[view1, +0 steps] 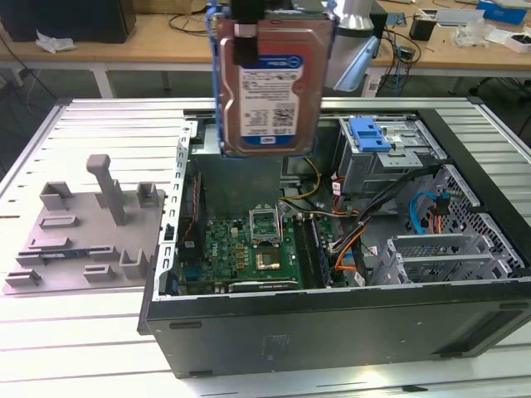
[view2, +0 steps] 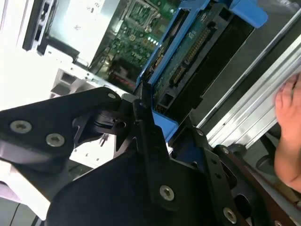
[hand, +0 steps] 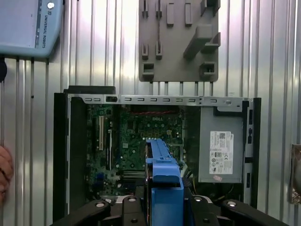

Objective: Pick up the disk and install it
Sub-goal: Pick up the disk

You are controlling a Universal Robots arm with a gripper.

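Note:
The disk (view1: pixel 270 83), a silver-grey drive with a white-and-blue label in a blue frame, hangs upright high above the open computer case (view1: pixel 332 332). Its label faces the exterior view. My gripper (view1: pixel 270 18) is shut on its upper edge, and one black finger (view1: pixel 246 40) lies over the label side. In the first wrist view the disk's blue frame (hand: pixel 163 169) sticks out edge-on between my gripper's (hand: pixel 164 209) black fingers, over the motherboard (hand: pixel 141 136). The second wrist view looks along the disk's underside and connector edge (view2: pixel 188 61), with a black finger (view2: pixel 143 117) pressed against its frame.
Inside the case are the motherboard (view1: pixel 257 249), cables, a drive cage with a bright blue bracket (view1: pixel 369 134) and a power supply (hand: pixel 221 150). A grey fixture plate (view1: pixel 83 232) lies on the ribbed metal table at the exterior view's left. A person's hand (view2: pixel 289 127) is near the table.

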